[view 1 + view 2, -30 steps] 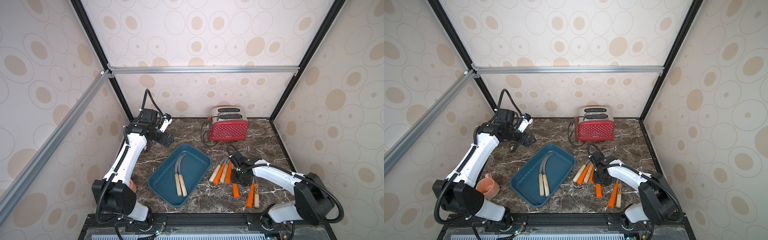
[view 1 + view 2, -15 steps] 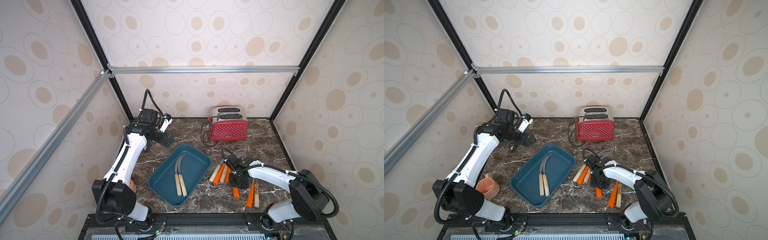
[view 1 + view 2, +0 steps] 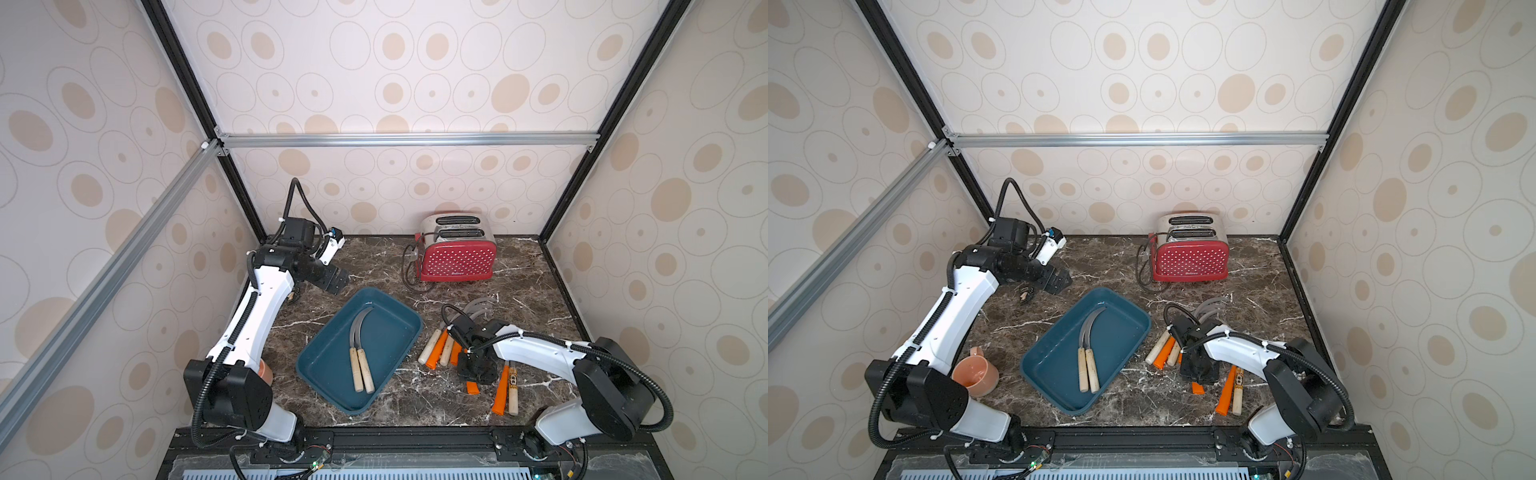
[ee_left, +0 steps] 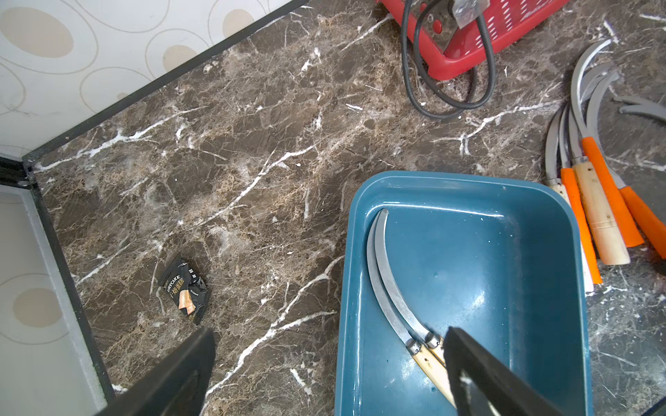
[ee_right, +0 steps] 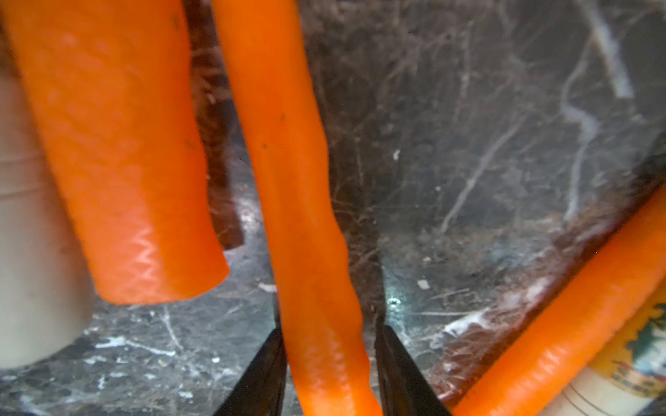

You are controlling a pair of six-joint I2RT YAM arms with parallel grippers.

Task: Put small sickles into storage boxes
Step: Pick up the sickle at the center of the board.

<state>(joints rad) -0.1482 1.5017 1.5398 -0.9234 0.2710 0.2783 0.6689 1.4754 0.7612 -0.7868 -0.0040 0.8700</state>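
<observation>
**Orange handle between the right jaws, tray off to the left**

The orange-handled sickle [image 5: 310, 216] lies on the counter [image 3: 528, 299], to the right of the tray [image 3: 390, 345]. Its handle runs roughly from the far side of the counter toward the near edge. The jaws of the right gripper [image 5: 329, 345] stand one on each side of that handle and are drawn in across its long axis. One jaw touches the handle and the other looks a sliver off, so I cannot tell whether the clamp is complete. More loose sickles [image 3: 440, 349] lie just beside it, so they are liable to be nudged.

The tray sits diagonally and already holds two wooden-handled sickles [image 3: 359, 357]. The carry would therefore go leftward, probably with a turn to line up with the tray's length. The right arm is clearly the nearer one. The left gripper [image 4: 328, 378] hovers near the tray's far corner with its jaws spread wide and empty.
</observation>
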